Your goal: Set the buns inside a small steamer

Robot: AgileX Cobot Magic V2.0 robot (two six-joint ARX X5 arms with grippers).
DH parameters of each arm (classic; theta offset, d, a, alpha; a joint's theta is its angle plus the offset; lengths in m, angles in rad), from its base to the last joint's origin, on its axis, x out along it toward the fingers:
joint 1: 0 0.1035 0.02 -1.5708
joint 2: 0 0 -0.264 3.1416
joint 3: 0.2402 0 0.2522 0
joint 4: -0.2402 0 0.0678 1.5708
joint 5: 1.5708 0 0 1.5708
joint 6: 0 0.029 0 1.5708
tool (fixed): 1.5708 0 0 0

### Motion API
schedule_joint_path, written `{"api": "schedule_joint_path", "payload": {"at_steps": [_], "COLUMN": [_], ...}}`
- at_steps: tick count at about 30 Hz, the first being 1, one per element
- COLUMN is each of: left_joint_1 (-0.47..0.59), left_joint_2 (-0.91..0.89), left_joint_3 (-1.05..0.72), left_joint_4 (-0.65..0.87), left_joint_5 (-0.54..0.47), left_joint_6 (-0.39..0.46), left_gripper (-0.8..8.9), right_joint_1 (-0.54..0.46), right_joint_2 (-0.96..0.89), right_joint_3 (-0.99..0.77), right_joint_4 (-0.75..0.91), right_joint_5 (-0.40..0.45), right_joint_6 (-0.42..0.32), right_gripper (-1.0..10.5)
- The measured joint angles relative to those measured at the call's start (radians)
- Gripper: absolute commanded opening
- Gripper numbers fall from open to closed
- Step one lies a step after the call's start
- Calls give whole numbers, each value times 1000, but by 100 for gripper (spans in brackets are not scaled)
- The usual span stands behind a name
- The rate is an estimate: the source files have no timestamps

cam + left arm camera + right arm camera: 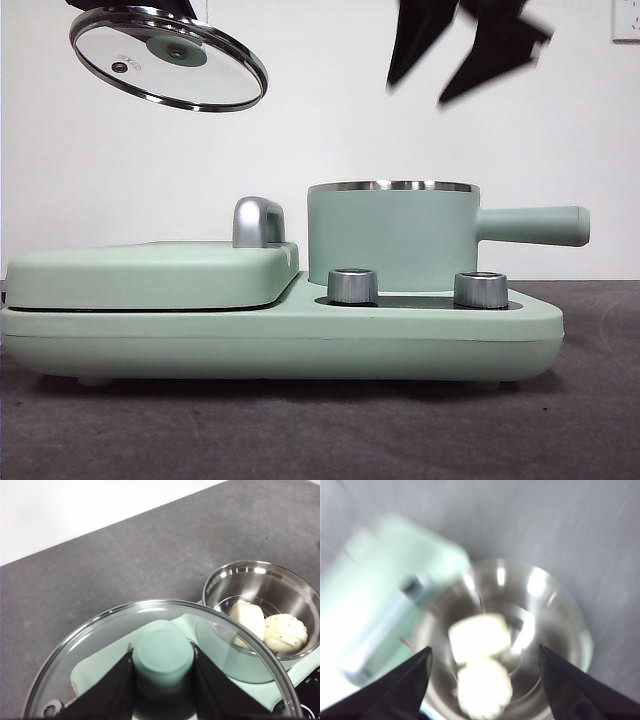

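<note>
Resting inside steamer (215, 587), buns (267, 625); front-hidden

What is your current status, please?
Left tool shut on lid knob. Right tool open above steamer. Both buns inside.

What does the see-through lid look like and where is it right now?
The glass lid is round and clear, with a shiny steel rim, a mint-green knob in the middle and a small vent hole near the edge. It is off the pot, tilted, held up in the air by the left tool, whose black jaws are shut on the knob.
</note>
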Motion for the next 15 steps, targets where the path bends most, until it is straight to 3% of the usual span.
{"api": "schedule_joint_path", "payload": {"at_steps": [6, 15], "left_joint_1": [0, -55], "left_joint_2": [0, 0], "left_joint_3": [0, 0], "left_joint_4": [0, 1], "left_joint_5": [0, 24], "left_joint_6": [0, 0], "left_gripper": [15, 15], "right_joint_1": [0, 0], "right_joint_2": [-352, -739], "right_joint_3": [-404, -656], "right_joint_4": [132, 98], "right_joint_5": [29, 56], "right_joint_6": [-5, -5], "right_gripper": [334, 333]}}
